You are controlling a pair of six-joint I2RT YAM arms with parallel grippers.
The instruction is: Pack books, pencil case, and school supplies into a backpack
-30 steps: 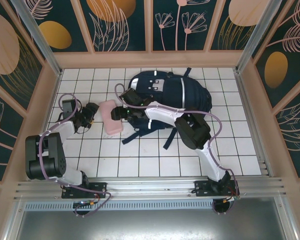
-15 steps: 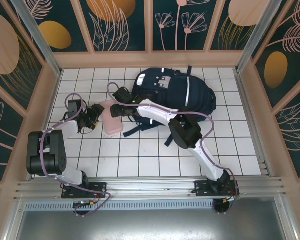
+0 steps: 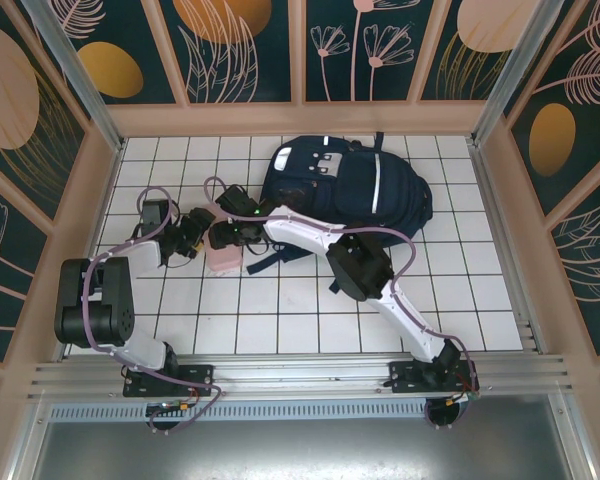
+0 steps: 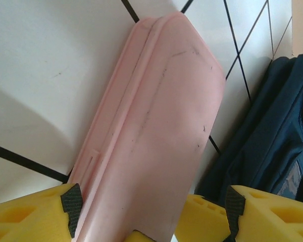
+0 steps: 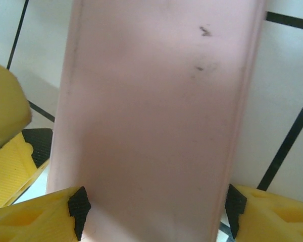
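The pink pencil case (image 3: 225, 260) lies flat on the white tiles, just left of the navy backpack (image 3: 360, 190). My left gripper (image 3: 195, 235) reaches it from the left and my right gripper (image 3: 223, 232) from the backpack side, so the two nearly meet over it. In the left wrist view the pencil case (image 4: 156, 126) runs between the open left gripper (image 4: 152, 204), with a gap at the right pad and the backpack (image 4: 272, 146) beyond. In the right wrist view the open right gripper (image 5: 156, 212) spans the width of the pencil case (image 5: 156, 101). The books and school supplies are hidden.
Wooden walls (image 3: 100, 190) enclose the tiled table on the left, back and right. A dark backpack strap (image 3: 265, 262) trails onto the tiles beside the case. One yellow finger of the left gripper (image 5: 5, 111) sits close to the right gripper.
The right gripper has moved lower over the pencil case. The left gripper has moved right to the case. The backpack has settled slightly to the right.
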